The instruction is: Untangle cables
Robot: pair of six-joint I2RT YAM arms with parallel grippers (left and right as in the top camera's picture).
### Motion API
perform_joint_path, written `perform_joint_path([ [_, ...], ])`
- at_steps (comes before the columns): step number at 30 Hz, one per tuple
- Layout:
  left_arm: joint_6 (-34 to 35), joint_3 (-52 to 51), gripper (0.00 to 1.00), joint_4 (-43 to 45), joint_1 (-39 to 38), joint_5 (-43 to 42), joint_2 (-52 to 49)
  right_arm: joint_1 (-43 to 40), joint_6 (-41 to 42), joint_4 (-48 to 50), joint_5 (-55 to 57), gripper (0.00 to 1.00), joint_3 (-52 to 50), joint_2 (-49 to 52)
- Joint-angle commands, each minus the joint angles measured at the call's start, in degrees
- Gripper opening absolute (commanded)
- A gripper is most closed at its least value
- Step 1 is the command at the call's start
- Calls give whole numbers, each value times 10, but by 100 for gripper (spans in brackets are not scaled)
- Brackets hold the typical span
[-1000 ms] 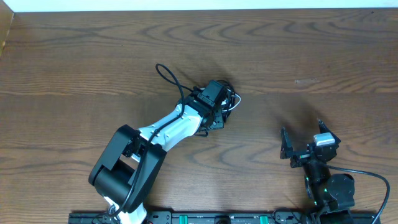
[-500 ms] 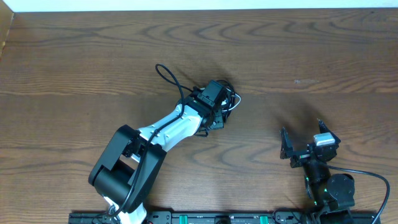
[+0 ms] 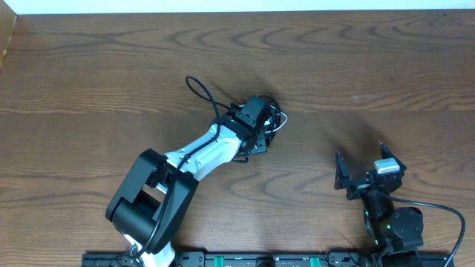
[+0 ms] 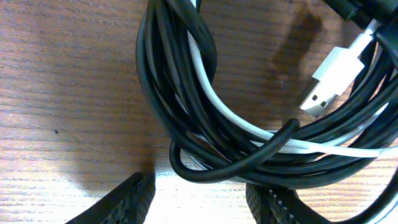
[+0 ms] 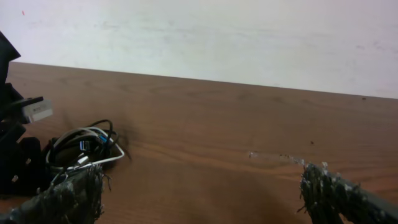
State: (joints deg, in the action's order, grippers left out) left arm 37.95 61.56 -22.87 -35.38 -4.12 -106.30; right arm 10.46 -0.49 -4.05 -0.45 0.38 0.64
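Wood counter (image 3: 356, 59) w/ L arm (image 3: 200, 152) reaching to mid-counter, wrist over the cable tangle (image 3: 273, 119). R gripper (image 5: 202, 190) spread wide, empty, near-right, well apart from tangle. L gripper (image 4: 202, 196) fingers apart at bundle's lower loop, nothing pinched. Black cords (image 4: 180, 118) coiled in several loops, white cord (image 4: 211, 93) threaded thru, its USB-A plug (image 4: 323, 93) on top

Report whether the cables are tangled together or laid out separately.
Tangled together. In the left wrist view the black cables loop in one bundle with the white cable threaded through them.
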Motion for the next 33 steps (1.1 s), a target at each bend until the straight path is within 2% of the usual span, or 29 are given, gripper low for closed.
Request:
perform_joint_path([
  [1,9,-21,54,-3,-1,8,-10,-1,-4,-3,-2,99,-1,-3],
  [11,9,-21,53,-1,-1,8,-20,-1,-4,-3,-2,99,-1,-3],
  [12,9,-21,48,-1,-1,8,-23,-1,-4,-3,-2,99,-1,-3],
  [13,9,-21,38,-1,-1,8,-25,-1,-4,-3,-2,99,-1,-3],
  [15,9,-21,29,-1,-1,8,-31,-1,-4,-3,-2,99,-1,-3],
  [17,9,-21,9,-4,-1,7,-31,-1,-4,-3,-2,99,-1,-3],
  [18,9,-21,8,-7,-1,7,-29,-1,-4,-3,-2,99,-1,-3],
  [23,7,-14,8,-53,8,8,8,-1,-4,-3,-1,99,-1,-3],
  [28,7,-8,8,-94,26,8,93,-1,-4,-3,-2,99,-1,-3],
  [29,8,-8,11,-92,26,8,104,-1,-4,-3,-2,99,-1,-3],
  [31,16,-8,33,-85,24,8,117,-1,-4,-3,-2,99,-1,-3],
  [33,25,-8,44,-70,22,8,119,-1,-4,-3,-2,99,-1,-3],
])
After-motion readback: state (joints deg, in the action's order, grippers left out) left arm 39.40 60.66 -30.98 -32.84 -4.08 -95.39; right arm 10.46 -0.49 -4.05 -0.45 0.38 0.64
